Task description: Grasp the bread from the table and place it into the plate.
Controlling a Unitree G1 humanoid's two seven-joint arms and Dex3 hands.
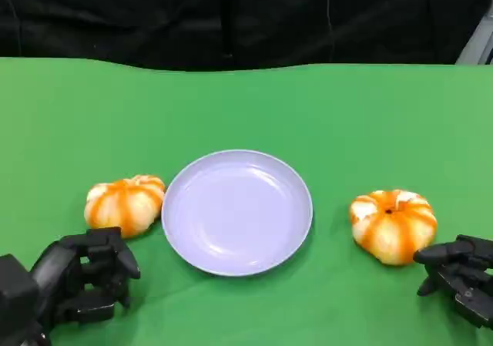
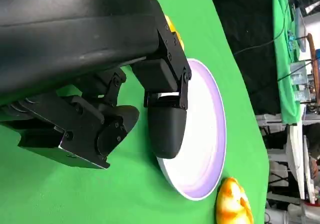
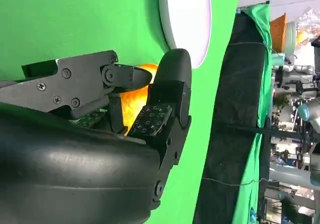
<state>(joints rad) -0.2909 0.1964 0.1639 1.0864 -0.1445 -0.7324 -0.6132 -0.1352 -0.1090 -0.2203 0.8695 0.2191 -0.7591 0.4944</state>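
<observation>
Here the plate (image 1: 237, 211) sits mid-table, toward the near edge, and a bread lies on each side of it: the left bread (image 1: 125, 204) just beside the plate's rim, the right bread (image 1: 394, 224) a little apart from it. That layout seems to give each hand a bread of its own. Both hands rest at the near edge. The left hand (image 1: 81, 280) lies just short of the left bread, fingers curled in around nothing. The right hand (image 1: 460, 275) is next to the right bread, fingers parted and pointing at it, holding nothing; whether a fingertip touches the bread cannot be told. Each bread is a round, domed bun, pumpkin-like, with orange ribs, pale cream streaks and a dark dimple on top. The plate is pale lilac, shallow and bare.
</observation>
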